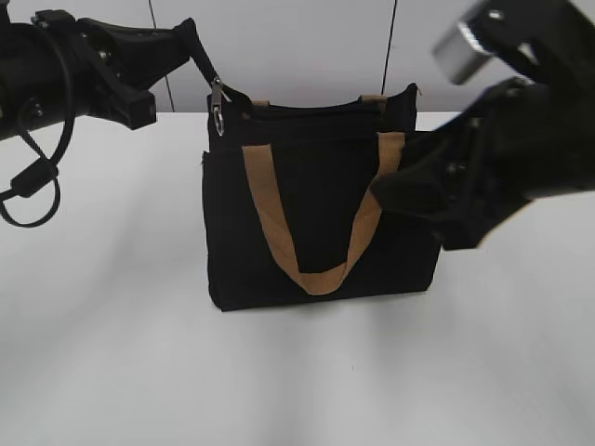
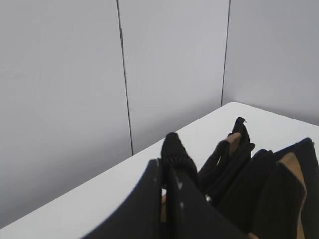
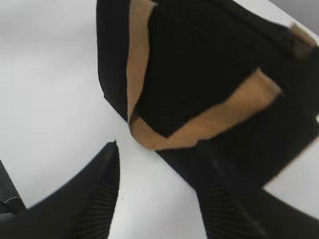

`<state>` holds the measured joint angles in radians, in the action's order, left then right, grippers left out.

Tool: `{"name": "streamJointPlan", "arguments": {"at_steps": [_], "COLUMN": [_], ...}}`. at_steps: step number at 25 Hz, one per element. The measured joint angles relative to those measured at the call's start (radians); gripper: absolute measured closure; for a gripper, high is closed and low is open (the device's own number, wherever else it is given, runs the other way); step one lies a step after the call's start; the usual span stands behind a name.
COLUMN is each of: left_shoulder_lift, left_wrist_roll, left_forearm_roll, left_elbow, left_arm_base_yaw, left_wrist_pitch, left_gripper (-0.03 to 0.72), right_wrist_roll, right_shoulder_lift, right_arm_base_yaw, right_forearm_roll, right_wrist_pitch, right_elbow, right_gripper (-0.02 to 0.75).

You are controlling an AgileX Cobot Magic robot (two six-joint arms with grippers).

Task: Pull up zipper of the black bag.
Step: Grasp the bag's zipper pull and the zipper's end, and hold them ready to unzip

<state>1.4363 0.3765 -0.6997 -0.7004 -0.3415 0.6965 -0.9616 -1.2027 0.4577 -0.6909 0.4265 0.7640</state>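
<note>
Left gripper (image 1: 197, 42): jaws pressed together at the bag's top-left corner. In the exterior view the tips sit just above the zipper (image 1: 218, 104), whose silver pull with its clasp loop hangs straight below them. Looks like they're pinching the strap or tab the pull hangs from, but contact is too small to confirm. In the left wrist view the closed fingers (image 2: 174, 164) block the pull entirely; only bag fabric and tan strap ends show behind.

Right gripper (image 3: 154, 194): jaws spread, holding nothing, with the black bag and its tan handle just ahead. It hangs off the right side of the black bag (image 1: 316, 223), near the right end of the front handle (image 1: 316, 269), not clearly touching.

Key relation: the zip line runs along the bag's top edge, left to right in the exterior view. The pull is at the far left end, under the left jaws and well apart from the right ones. The left arm is clearly nearer and likely already on the tab above it.

My read: the pull has to travel along that top edge, so the left arm should hold the end still while the open right jaws come over to draw the pull. The bag stands upright and unsupported, so the left jaws probably need to keep their hold at the corner or it'll drag or tip.
</note>
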Motion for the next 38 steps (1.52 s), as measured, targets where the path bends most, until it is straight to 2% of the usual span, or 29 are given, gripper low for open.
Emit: {"name": "streamJointPlan", "arguments": {"at_steps": [8,16,38], "left_shoulder_lift": [0.000,0.000,0.000], "left_wrist_roll": [0.001,0.001,0.001], "left_forearm_roll": [0.001,0.002,0.003], "left_elbow": [0.000,0.000,0.000], "left_arm_base_yaw": [0.000,0.000,0.000], "left_wrist_pitch": [0.000,0.000,0.012], "left_gripper": [0.698,0.698,0.698], "right_wrist_roll": [-0.021,-0.025,-0.032], "right_shoulder_lift": [-0.334,-0.500,-0.560], "right_arm_base_yaw": [0.124,0.140,0.140], "right_forearm_roll": [-0.007,-0.074,-0.189], "right_wrist_pitch": [-0.038,-0.052,-0.043], "right_elbow": [0.280,0.441,0.465], "right_gripper": [0.400,0.408,0.409]}}
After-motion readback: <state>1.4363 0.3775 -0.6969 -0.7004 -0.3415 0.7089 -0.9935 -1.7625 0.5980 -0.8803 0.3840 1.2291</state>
